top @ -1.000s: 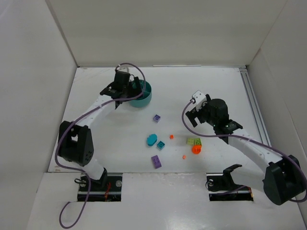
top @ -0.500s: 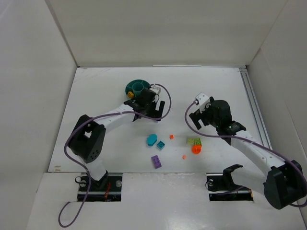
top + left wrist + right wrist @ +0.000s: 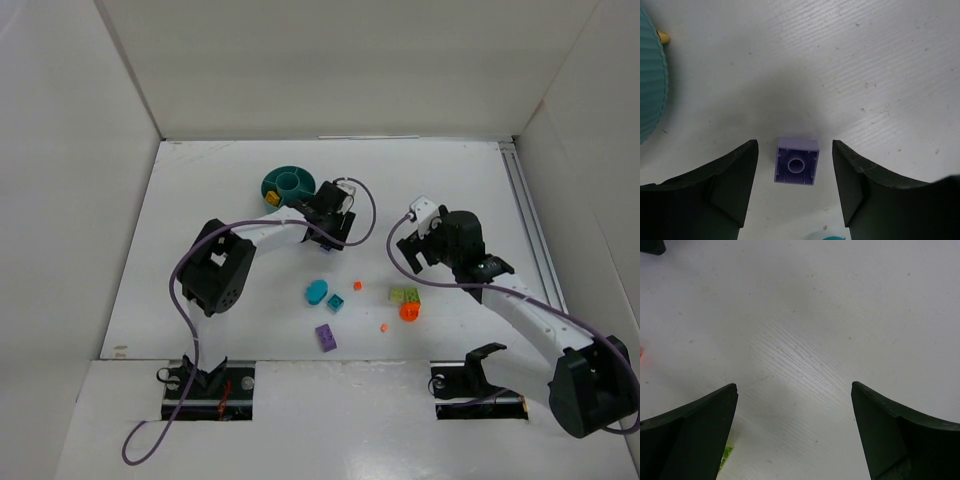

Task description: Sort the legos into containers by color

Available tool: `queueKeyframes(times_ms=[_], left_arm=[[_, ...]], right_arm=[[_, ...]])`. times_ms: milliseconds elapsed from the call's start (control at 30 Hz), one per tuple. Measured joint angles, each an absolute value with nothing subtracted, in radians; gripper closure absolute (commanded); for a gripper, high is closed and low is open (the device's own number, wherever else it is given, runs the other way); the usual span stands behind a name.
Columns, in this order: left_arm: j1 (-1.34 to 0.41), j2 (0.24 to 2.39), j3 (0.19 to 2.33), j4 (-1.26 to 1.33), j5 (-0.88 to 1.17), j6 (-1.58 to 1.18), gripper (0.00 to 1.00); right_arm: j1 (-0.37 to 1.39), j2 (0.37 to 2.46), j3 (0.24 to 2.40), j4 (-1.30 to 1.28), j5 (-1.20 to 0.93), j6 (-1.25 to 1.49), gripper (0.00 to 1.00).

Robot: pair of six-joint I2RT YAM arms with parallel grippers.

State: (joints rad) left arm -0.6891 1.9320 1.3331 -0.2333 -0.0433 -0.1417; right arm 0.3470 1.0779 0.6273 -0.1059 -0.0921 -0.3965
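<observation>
Left tool (image 3: 795, 147): released; its two dark fingers (image 3: 730, 190) stand either side of a small purple brick, with a strip of bare desk on each side, touching neither face.
Small purple brick (image 3: 796, 161): flat on the desk (image 3: 450, 180), a round tube showing in its upward face; in the top view the left tool's head covers it.
Dish (image 3: 275, 180): round, teal, with a centre cup ringed by wedges, toward the back of the desk, a little left of centre, near the left tool; its ribbed outer wall (image 3: 650, 85) fills the left edge of the wrist view, apart from the brick.
Yellow bit (image 3: 271, 198): at the dish's near rim; I cannot tell whether it lies inside or outside.
Loose pieces nearer the arms: teal oval (image 3: 316, 291) just beside a teal brick (image 3: 336, 303), larger purple brick (image 3: 325, 337), two tiny orange bits (image 3: 357, 286) (image 3: 384, 327).
Right tool (image 3: 793, 387): released, spread wide over bare desk, grasping nothing.
By the right tool: lime green brick (image 3: 404, 295) touching an orange round piece (image 3: 410, 312); the green corner (image 3: 726, 455) shows beside its left finger.
</observation>
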Motion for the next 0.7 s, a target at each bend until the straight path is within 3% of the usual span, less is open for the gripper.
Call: queueKeyframes(times_ms=[300, 700], left_arm=[[-0.687, 1.95, 1.345, -0.277, -0.066, -0.138, 0.5], [-0.687, 1.95, 1.345, -0.281, -0.069, -0.139, 0.75]], right_arm=[[0.338, 1.073, 0.622, -0.107, -0.104, -0.397, 0.0], [0.335, 1.073, 0.622, -0.106, -0.113, -0.397, 0.0]])
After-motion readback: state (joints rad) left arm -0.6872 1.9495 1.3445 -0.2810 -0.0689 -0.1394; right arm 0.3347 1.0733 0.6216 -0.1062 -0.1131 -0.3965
